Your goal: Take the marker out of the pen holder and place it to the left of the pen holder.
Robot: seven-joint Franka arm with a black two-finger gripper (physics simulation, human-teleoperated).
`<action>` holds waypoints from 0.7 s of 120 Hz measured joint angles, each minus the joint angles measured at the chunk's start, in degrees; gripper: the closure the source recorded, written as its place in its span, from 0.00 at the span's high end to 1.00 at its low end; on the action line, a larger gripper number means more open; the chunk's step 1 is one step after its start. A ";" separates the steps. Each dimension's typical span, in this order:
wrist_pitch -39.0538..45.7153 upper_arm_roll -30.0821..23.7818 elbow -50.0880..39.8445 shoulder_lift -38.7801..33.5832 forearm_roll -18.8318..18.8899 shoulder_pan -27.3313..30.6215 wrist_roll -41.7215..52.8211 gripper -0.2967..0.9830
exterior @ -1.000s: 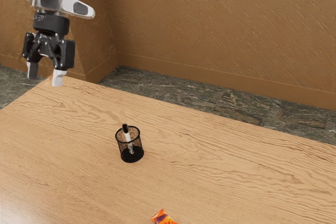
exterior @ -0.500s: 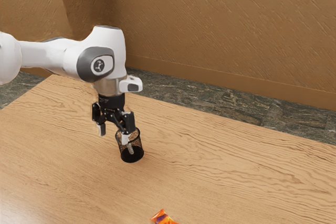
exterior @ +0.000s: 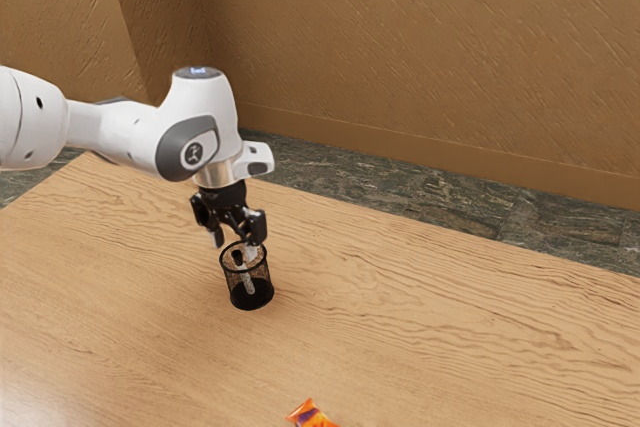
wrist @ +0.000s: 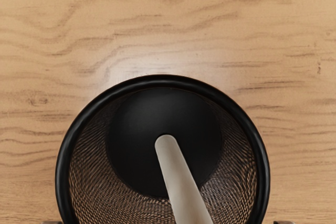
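Note:
My gripper (exterior: 235, 245) is at the pen holder's top, its fingers standing apart on either side of the marker's upper part. The black mesh pen holder (exterior: 252, 297) stands upright on the table. Inside it leans the marker (exterior: 246, 277), white with a black cap near the rim. In the wrist view, the round holder (wrist: 163, 81) lies below my hand, and the marker's pale body (wrist: 181, 187) slants up from the dark base. Small bits of my gripper (wrist: 168, 222) appear far apart at the lower edge. The marker's cap is out of sight there.
An orange and purple packet (exterior: 312, 415) lies on the wooden table (exterior: 420, 327), near the exterior view's lower edge, well apart from the holder. A brown wall rises beyond the table's far edge.
The arm has come from the exterior view's upper left to the holder, shifting slightly rightward over the last half second. The marker's cap now sits lower at the rim than one second ago.

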 joint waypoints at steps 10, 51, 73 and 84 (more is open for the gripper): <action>0.87 0.00 0.02 0.33 0.13 0.10 0.00 0.59; -1.75 0.08 0.01 0.29 0.19 0.35 -0.55 0.49; -3.58 0.01 0.83 0.36 0.11 -0.37 -0.89 0.42; -4.65 0.00 1.02 0.37 -0.19 -0.50 -1.06 0.40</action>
